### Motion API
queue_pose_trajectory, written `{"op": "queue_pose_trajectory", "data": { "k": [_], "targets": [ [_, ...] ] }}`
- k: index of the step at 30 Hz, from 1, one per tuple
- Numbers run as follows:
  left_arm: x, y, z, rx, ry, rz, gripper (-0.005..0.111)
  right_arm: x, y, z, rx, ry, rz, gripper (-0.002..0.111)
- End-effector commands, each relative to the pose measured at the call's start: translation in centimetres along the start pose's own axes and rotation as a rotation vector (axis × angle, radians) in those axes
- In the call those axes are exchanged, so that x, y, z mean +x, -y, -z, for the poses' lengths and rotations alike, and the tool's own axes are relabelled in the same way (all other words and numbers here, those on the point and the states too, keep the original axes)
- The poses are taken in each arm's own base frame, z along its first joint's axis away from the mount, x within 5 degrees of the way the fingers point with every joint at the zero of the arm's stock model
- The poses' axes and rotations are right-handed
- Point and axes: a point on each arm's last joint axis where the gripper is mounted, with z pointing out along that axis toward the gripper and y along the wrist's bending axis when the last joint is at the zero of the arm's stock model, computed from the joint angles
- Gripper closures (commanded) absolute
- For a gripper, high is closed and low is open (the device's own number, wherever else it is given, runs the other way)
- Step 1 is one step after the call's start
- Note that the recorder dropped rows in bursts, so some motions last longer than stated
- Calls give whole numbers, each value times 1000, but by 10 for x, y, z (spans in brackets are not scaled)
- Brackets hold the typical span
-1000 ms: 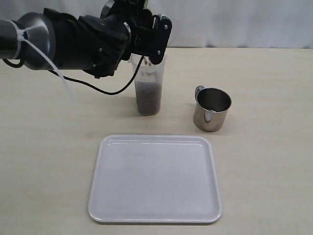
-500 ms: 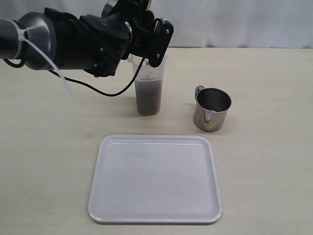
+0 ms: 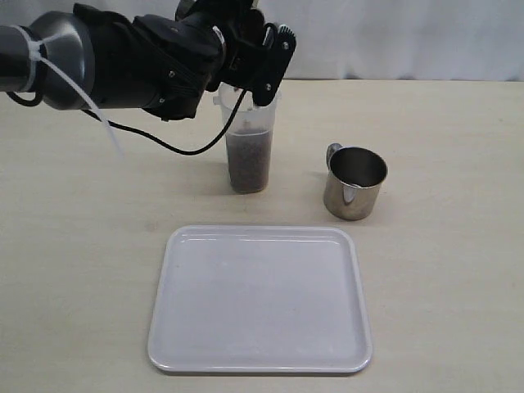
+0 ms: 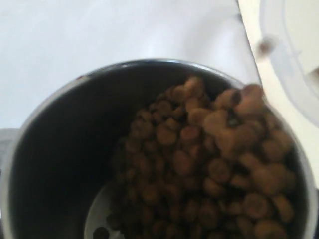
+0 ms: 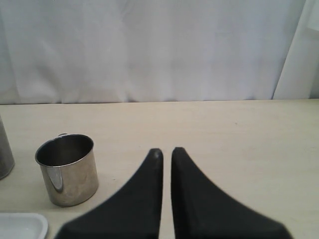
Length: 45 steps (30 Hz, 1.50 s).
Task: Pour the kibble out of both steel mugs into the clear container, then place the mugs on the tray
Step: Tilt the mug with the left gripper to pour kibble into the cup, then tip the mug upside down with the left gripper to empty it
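Note:
My left gripper [image 3: 264,64] hangs over the mouth of the clear container [image 3: 248,139] and is shut on a steel mug [image 4: 55,164]; from the exterior view the arm hides that mug. The mug is tipped, and its kibble [image 4: 214,164] has piled against the lower rim, beside the container's rim [image 4: 291,64]. Kibble [image 3: 248,168] fills the container's lower part. The second steel mug [image 3: 354,182] stands upright to the container's right and looks empty [image 5: 67,169]. The white tray [image 3: 260,299] lies in front. My right gripper [image 5: 163,152] is shut on nothing, high over the table beside that mug.
A white curtain [image 5: 149,50] backs the far edge of the beige table [image 3: 458,270]. A black cable [image 3: 176,150] loops down from the left arm beside the container. A corner of the tray [image 5: 22,225] shows near the right gripper.
The left gripper has shifted slightly up and to the right over the container, tipping the mug further. The second mug, the tray and the container have not moved.

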Motion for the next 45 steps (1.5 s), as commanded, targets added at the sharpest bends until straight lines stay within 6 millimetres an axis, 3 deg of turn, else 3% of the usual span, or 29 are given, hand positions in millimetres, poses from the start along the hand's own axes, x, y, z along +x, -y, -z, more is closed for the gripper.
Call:
{"op": "queue_pose_trajectory", "data": {
  "k": [1, 23, 36, 45],
  "targets": [
    [0, -8, 4, -28, -2, -51, 107, 0, 0, 0, -3, 0, -3, 104],
    [-3, -8, 4, -31, 10, -276, 107, 0, 0, 0, -3, 0, -3, 104],
    [-14, -17, 15, -58, -30, -410, 107, 0, 0, 0, -3, 0, -3, 104],
    [-35, 1, 12, -12, -116, -539, 107, 0, 0, 0, -3, 0, -3, 104]
  ]
}}
